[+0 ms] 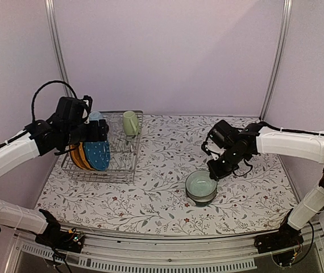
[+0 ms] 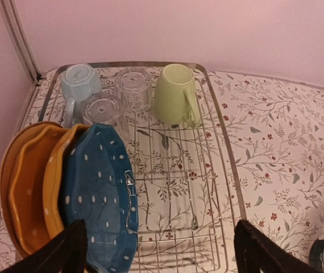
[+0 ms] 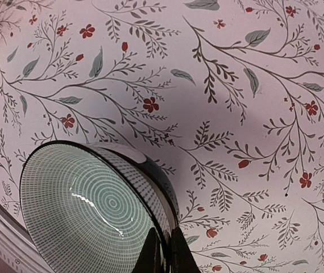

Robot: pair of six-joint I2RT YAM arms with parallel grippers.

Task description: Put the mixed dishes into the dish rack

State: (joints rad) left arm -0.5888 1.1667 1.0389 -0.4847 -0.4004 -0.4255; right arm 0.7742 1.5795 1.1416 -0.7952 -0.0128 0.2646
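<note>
With right fingers point(image 3: 180, 259), pinches the teal bowl point(image 3: 94, 210) by its rim, near right on the floral table point(image 1: 253, 199); with left fingers point(image 2: 65, 253) spread wide, hovers over the dish rack point(image 2: 221, 142), far left. Lilac walls point(image 1: 167, 51) around. Racked: three or four scalloped plates point(image 2: 102, 199) on edge, two upended mugs point(image 2: 176, 94), two glasses point(image 2: 133, 88).
</note>
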